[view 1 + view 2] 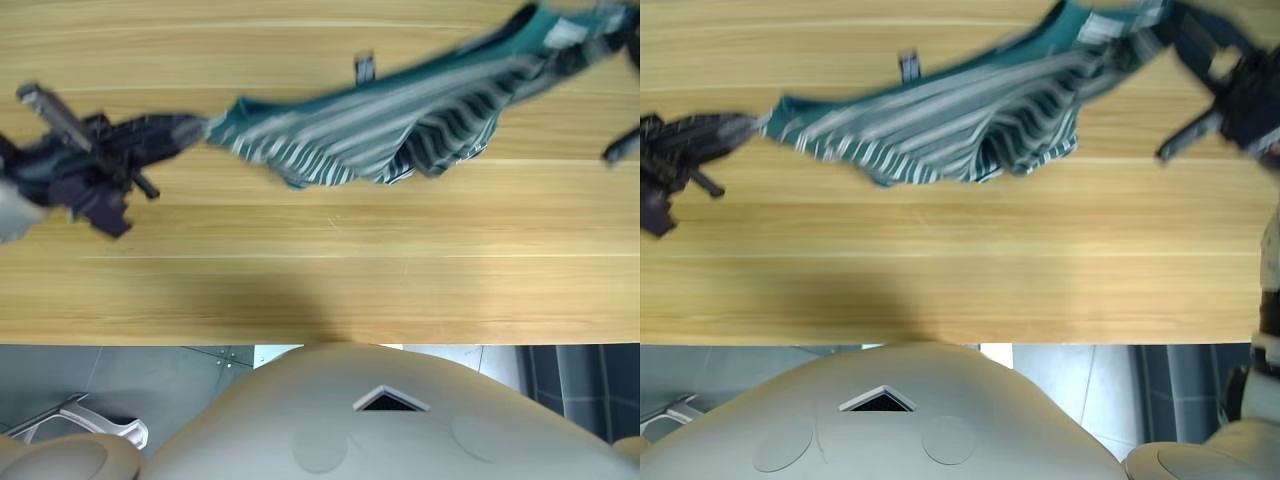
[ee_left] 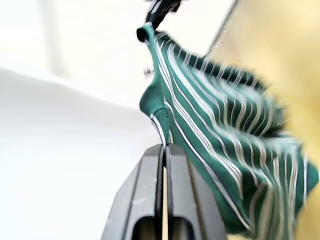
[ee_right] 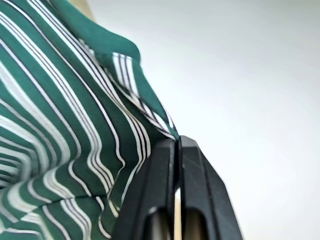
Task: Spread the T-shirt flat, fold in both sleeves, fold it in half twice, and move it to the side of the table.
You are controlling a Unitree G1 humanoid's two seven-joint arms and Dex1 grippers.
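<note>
Left gripper (image 2: pixel 164 148) was clamped on the T-shirt (image 1: pixel 380 125): both fingers (image 2: pixel 147 190) were pressed together, with a fold of green hem pinched at their tips. It sat over the left part of the table (image 1: pixel 300 290), on the farther half of the top.

Right gripper (image 3: pixel 177 141) was likewise closed on the garment, its two dark fingers (image 3: pixel 155 195) tight against each other and a striped edge caught between them. It was at the far right of the table, farther from the robot than the left gripper.

T-shirt: dark green with thin white stripes. It was stretched between the two grippers as one long band, slanting from the left gripper away toward the right gripper. It was bunched rather than flat. The middle and right portion sagged toward the robot in loose folds, and the lowest folds hung right of centre. Whether those folds touched the wood could not be told from the head views. In both wrist views the cloth hung free from the pinch points.

Table: light wood grain, with the near edge running across in front of the robot.

One small dark item (image 1: pixel 364 68) stuck out from the shirt's far edge, near the centre. It was too small to identify.
</note>
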